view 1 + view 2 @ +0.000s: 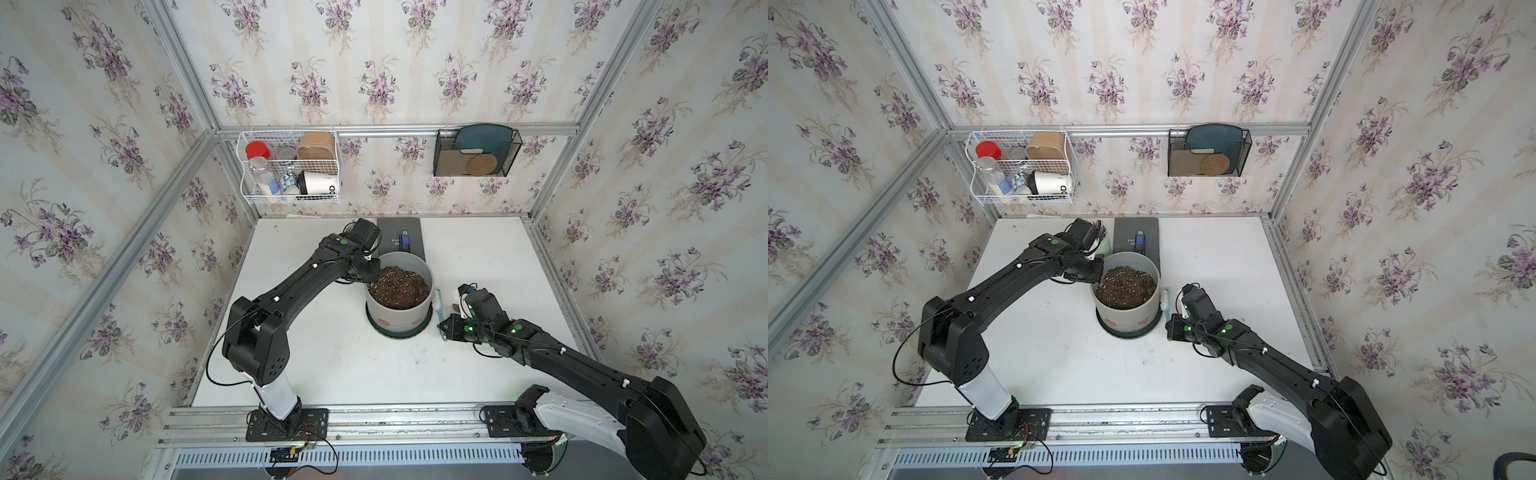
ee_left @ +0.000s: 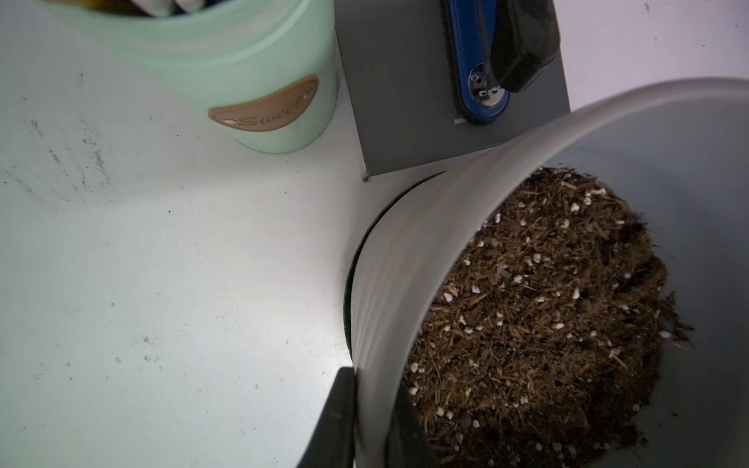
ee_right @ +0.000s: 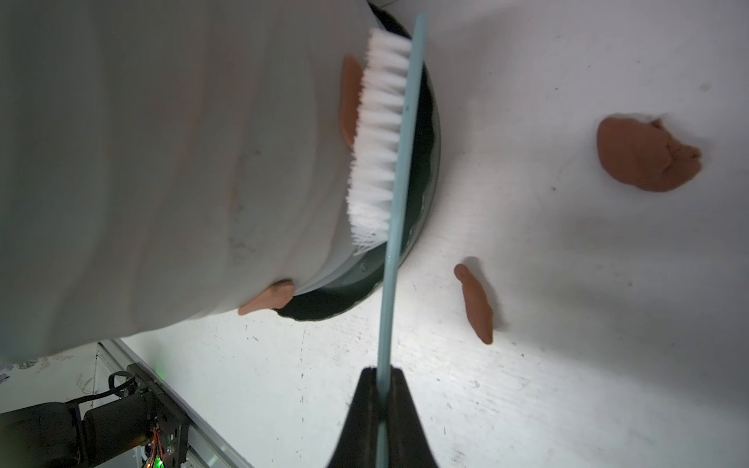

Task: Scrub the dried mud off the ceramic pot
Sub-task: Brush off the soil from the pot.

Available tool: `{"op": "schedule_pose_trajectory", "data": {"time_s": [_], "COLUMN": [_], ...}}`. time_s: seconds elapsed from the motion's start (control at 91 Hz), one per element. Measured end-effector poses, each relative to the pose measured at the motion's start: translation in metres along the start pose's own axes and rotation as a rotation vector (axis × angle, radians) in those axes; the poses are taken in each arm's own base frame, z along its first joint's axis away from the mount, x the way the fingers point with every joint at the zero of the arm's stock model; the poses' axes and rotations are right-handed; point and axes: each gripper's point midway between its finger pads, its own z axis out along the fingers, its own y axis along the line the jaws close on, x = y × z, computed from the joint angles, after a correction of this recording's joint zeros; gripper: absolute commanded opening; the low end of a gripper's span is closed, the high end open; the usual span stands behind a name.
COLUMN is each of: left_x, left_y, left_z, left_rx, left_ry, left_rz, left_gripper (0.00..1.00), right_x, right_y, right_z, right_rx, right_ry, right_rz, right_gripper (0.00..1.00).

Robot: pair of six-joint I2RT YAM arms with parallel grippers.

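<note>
Noting surroundings first: white table (image 1: 332, 365), with a mint-green cup (image 2: 259, 89) and a dark grey pad (image 2: 405, 121) just behind the ceramic pot (image 1: 397, 313). A blue-and-black tool (image 2: 482, 69) lay on the pad. A white wire basket (image 1: 291, 166) of containers and a black mesh holder (image 1: 476, 151) hung on the back wall, well apart from the arms.

The pot stood upright near mid-table on its black saucer (image 1: 399, 333), mouth up, long axis vertical, holding dark speckled soil (image 1: 399, 286). Dried mud (image 3: 349, 101) showed as reddish-brown patches low on the grey wall: one beside the bristles, another at the base by the saucer, and two facing the front in both top views. Loose mud pieces (image 3: 644, 154) lay on the table just past the saucer, on the right arm's side.

The left gripper (image 2: 369, 425) was clamped on the pot's rim at the rear left, with one finger (image 2: 336, 417) outside the wall and the other inside above the soil. The right gripper (image 3: 383, 405) was closed tight on the pale blue handle of a brush (image 3: 399, 162), just right of the pot. The handle ran from the jaws toward the back of the table, alongside the pot. The white bristles (image 3: 379, 133) were turned to the wall, their tips touching it low down at the edge of a mud patch.
</note>
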Motion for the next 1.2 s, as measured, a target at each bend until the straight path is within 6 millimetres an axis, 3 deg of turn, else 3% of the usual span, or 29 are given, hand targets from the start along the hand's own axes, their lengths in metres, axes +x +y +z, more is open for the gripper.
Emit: {"op": "schedule_pose_trajectory", "data": {"time_s": [0.264, 0.495, 0.791, 1.198], "left_x": [0.000, 0.000, 0.001, 0.001], "left_y": [0.000, 0.000, 0.000, 0.000], "left_z": [-0.001, -0.002, -0.002, -0.003], "left_rx": [0.000, 0.001, 0.001, -0.003], "left_ry": [-0.007, -0.009, -0.007, -0.006], "left_rz": [0.008, 0.020, 0.040, 0.049], "left_gripper": [0.00, 0.00, 0.00, 0.00], "right_x": [-0.005, 0.012, 0.014, 0.009], "right_y": [-0.010, -0.025, -0.005, 0.005], "right_z": [-0.015, 0.003, 0.026, 0.005], "right_rx": [0.065, 0.120, 0.075, 0.032], "right_ry": [-0.045, 0.043, 0.087, 0.023], "right_rz": [-0.002, 0.012, -0.021, -0.015], "right_gripper": [0.00, 0.00, 0.00, 0.00]}}
